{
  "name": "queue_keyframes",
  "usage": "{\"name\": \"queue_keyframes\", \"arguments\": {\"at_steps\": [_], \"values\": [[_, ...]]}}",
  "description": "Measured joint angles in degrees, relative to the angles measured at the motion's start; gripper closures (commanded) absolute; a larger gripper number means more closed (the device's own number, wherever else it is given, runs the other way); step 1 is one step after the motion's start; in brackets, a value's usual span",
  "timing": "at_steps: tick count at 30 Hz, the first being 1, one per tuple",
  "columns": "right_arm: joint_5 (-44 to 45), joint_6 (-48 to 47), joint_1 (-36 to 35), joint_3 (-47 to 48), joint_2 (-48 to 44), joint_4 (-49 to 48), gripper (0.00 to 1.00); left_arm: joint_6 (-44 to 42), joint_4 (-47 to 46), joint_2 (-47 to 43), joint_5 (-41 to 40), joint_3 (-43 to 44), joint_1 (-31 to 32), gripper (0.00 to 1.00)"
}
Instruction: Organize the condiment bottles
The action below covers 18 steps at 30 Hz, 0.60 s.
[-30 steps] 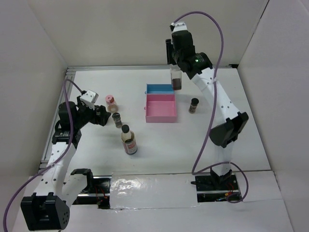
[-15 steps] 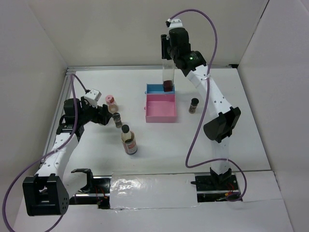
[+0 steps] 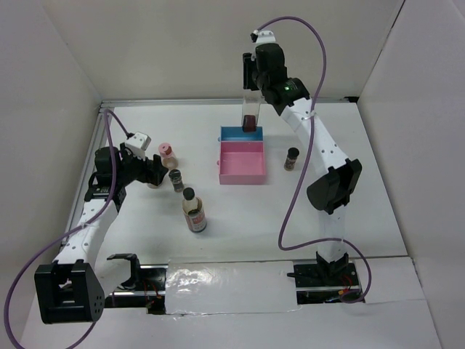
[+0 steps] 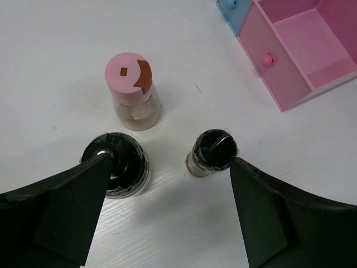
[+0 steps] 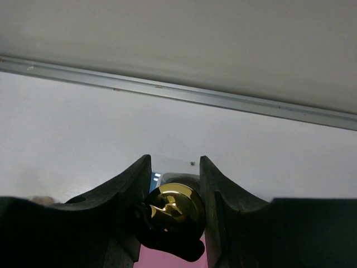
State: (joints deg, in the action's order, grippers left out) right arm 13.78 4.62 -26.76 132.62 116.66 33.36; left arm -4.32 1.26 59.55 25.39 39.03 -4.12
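Early stage. Right tool [image 5: 174, 164] clamped on gold-capped bottle [image 3: 249, 115] at tray [image 3: 234, 134]. Left tool [image 4: 170, 167] apart, empty. Five other bottles [image 3: 193, 212] unsorted on bench [image 3: 254, 218].

A pink open-topped box [image 3: 242, 163] sits mid-table, with a smaller blue box [image 3: 232, 134] touching its far side. The left wrist view shows a pink knob [image 4: 268, 58] and a blue knob [image 4: 231, 3] on their side walls. White panels [image 3: 182, 51] enclose the white table [image 3: 290, 211], and a metal rail [image 3: 174, 103] runs along its far edge
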Motion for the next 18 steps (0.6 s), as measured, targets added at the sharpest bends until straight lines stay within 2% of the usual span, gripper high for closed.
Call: {"name": "queue_keyframes", "arguments": {"at_steps": [6,18], "values": [[-0.52,0.26,0.48,-0.39,0.35,-1.09,1.0,0.0,0.0,0.0,0.0,0.0,0.0,0.01],[-1.11,1.11,1.92,-8.85,2.01,-4.31,1.0,0.0,0.0,0.0,0.0,0.0,0.0,0.01]]}}
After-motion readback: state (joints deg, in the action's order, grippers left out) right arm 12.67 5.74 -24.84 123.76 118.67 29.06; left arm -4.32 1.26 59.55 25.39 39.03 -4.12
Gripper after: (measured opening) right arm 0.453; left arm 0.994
